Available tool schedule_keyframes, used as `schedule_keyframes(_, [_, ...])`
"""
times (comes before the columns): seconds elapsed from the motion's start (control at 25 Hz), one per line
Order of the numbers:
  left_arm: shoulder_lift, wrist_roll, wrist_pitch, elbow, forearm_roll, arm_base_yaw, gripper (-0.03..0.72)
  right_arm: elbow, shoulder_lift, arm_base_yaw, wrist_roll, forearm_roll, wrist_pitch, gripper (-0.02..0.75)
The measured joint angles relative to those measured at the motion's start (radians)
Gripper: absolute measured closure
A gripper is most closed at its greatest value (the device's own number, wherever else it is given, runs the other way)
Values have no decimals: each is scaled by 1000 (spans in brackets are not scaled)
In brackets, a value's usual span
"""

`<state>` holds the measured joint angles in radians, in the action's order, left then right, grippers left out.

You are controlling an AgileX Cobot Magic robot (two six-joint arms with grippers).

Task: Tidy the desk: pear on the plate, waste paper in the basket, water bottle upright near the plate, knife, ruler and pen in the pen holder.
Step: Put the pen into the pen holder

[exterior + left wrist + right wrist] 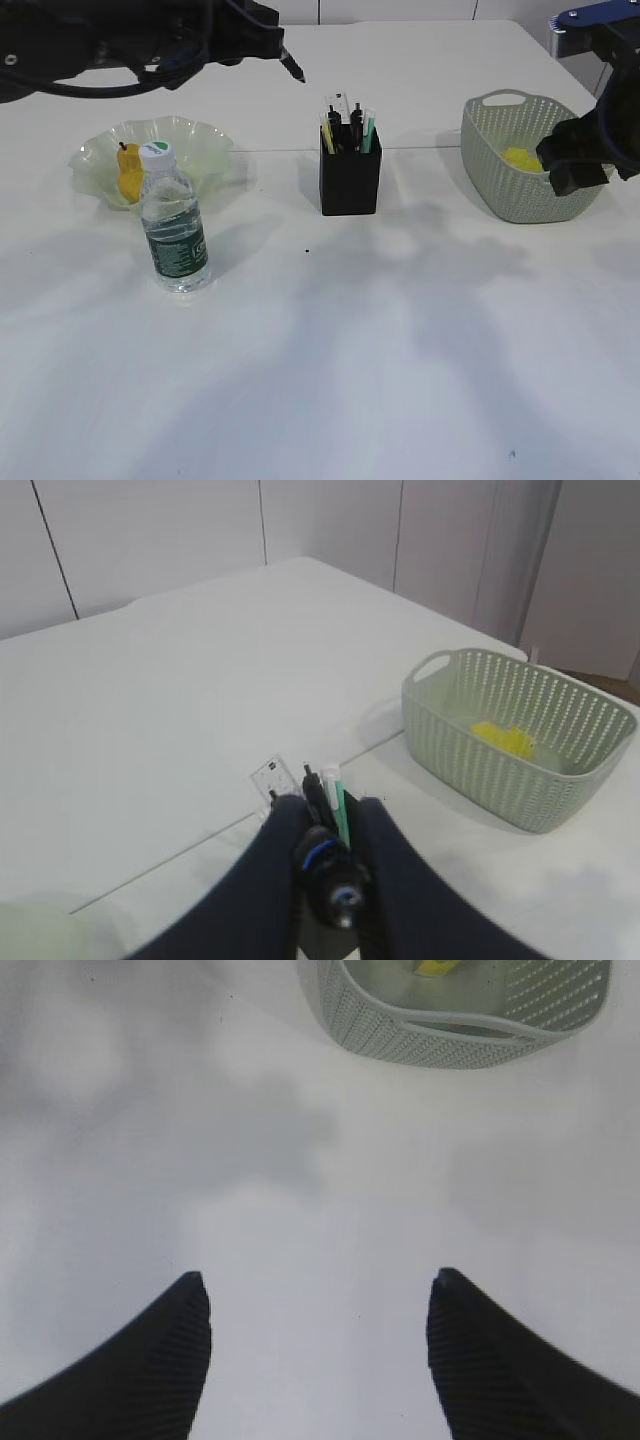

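Above the pen holder (350,180) I see the left gripper (326,832) clamped on 1 pen (332,880), tip down. I judge it light, stiff and slick, best held mid-barrel as now. My right gripper (318,1345) stands apart, holding nothing, beside the basket (500,190). Pear (129,172) sits on the plate (200,140), bottle (174,235) upright nearby.
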<state>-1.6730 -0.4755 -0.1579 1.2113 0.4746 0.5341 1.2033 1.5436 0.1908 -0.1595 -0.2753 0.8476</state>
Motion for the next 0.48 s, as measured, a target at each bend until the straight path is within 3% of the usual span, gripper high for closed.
schedule_keyframes(0.48, [-200, -2, 90, 211, 0, 67, 612, 0, 0, 0, 0, 2, 0, 234])
